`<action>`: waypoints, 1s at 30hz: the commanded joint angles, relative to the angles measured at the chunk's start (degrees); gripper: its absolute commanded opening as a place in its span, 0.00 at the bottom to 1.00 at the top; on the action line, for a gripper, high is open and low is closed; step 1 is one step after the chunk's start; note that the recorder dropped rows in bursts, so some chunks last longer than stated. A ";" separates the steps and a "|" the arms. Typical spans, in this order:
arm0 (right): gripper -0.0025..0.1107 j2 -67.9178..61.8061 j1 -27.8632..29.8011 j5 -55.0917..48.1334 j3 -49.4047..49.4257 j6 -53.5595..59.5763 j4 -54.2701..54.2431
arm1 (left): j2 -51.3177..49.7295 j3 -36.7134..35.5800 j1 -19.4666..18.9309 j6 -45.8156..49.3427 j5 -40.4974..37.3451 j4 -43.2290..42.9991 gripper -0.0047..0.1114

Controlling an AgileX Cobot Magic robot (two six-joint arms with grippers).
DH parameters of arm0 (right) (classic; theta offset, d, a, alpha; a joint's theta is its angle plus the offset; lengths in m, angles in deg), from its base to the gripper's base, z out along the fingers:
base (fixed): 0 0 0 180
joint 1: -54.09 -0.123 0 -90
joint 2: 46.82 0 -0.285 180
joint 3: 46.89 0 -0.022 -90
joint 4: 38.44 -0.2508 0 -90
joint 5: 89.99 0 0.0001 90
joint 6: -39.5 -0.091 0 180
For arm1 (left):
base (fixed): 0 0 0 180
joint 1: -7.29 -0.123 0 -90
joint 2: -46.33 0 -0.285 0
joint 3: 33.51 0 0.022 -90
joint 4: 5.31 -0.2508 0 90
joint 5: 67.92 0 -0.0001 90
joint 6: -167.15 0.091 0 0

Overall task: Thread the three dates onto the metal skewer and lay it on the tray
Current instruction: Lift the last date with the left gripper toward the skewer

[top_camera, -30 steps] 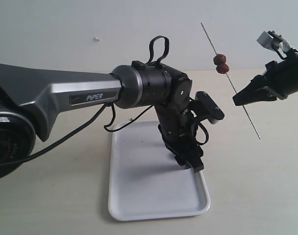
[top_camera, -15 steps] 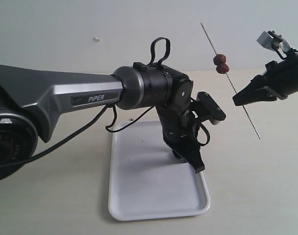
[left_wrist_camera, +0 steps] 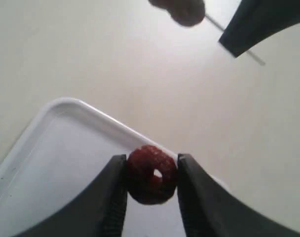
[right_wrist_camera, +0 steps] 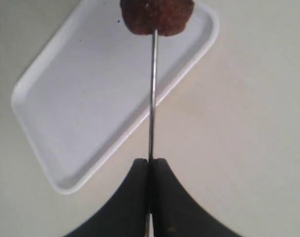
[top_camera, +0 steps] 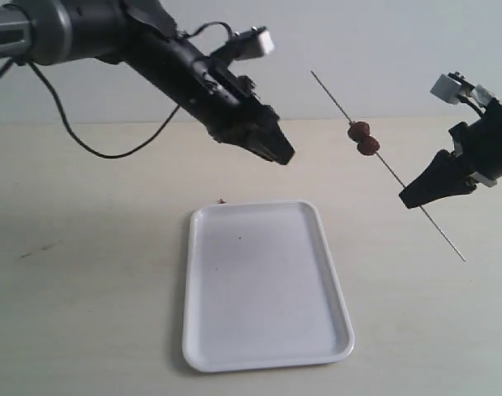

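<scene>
Raised off the tray point(top_camera: 267, 330), which is laid by the worktop's near edge, the left gripper point(top_camera: 282, 155) is now clamped on one date point(left_wrist_camera: 151, 174). Two dates point(top_camera: 363, 139) are carried on the metal skewer point(top_camera: 333, 98), pinched tight by the right gripper point(top_camera: 409, 198) toward the right edge.

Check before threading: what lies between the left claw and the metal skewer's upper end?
Only open air, in the exterior view, between the left claw, gripping a wrinkled reddish-brown date, and the thin grey metal skewer.
</scene>
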 commanded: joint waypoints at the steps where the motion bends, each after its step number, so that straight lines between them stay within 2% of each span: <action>1: 0.02 0.60 0.33 -1.02 -0.06 4.14 0.31 | 0.64 -0.10 -9.15 3.26 -5.85 13.40 0.34; 4: 0.02 0.60 0.23 -1.02 1.59 8.13 0.47 | 0.64 -0.10 -14.19 2.81 -5.85 17.38 0.34; 7: 0.02 0.60 0.23 -1.02 2.79 10.39 1.15 | 0.64 -0.10 -17.24 2.44 -5.85 22.08 0.34; 9: 0.02 0.60 0.23 -1.02 2.79 10.52 1.15 | 0.64 -0.10 -17.84 1.95 -5.85 23.81 0.34; 11: 0.02 0.60 -0.47 -1.02 2.79 11.17 1.41 | 0.64 -0.10 -17.84 1.66 -5.85 24.45 0.34; 19: 0.02 0.60 -9.95 -1.02 2.79 16.53 1.43 | 0.64 -0.10 -16.58 0.90 -5.85 24.39 0.34; 30: 0.02 0.60 -10.57 6.77 2.79 14.95 -1.87 | 0.64 -0.10 -16.09 -3.07 -5.85 19.90 0.34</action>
